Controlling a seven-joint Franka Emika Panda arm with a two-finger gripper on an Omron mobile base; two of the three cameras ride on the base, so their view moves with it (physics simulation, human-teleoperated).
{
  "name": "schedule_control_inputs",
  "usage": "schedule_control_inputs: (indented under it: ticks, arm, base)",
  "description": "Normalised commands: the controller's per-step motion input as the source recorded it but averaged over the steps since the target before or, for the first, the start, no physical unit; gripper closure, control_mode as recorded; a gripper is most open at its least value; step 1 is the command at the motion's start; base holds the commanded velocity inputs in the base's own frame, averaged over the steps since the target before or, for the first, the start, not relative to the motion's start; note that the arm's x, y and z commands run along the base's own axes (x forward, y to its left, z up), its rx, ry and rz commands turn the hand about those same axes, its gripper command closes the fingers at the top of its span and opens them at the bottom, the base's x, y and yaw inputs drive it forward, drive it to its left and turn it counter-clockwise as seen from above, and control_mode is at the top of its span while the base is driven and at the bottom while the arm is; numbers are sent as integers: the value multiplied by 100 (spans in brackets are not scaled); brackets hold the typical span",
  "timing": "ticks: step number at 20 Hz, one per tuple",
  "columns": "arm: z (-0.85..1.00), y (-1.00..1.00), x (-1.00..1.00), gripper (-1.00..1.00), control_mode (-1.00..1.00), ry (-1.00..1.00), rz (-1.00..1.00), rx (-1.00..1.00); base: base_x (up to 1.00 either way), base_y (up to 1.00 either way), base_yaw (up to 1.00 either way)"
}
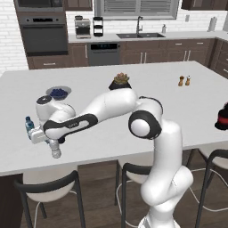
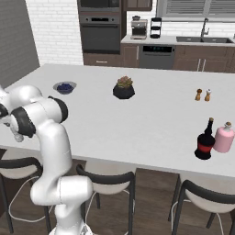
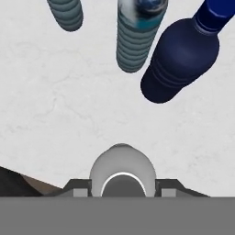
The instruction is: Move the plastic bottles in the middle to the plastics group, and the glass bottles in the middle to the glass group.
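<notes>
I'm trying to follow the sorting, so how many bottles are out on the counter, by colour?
Teal-blue bottles: 2
Dark navy bottle: 1
Clear greyish bottle: 1
Dark red bottle: 1
Pale pink bottle: 1
Total: 6

The table [image 3: 59,114] looks like matt white stone with faint grey veining. The two teal-blue bottles [image 3: 133,41] are ribbed translucent plastic. The navy bottle [image 3: 179,59] is smooth and faintly glossy. The clear bottle [image 3: 121,167] looks frosted, satin grey. The dark red bottle [image 2: 204,144] gleams like glass.
</notes>
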Motion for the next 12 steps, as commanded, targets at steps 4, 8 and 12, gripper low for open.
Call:
schedule_control_inputs:
  ticks: [4,8,12]
  arm:
    - [-35,-29,-20,100,-100,-4,0,6]
    - [-37,-34,-20,100,-100,-9,0,12]
    - [-33,-28,-5,100,-100,-6,0,17]
  base:
    - [0,0,0]
    - [0,0,0]
    - [0,0,0]
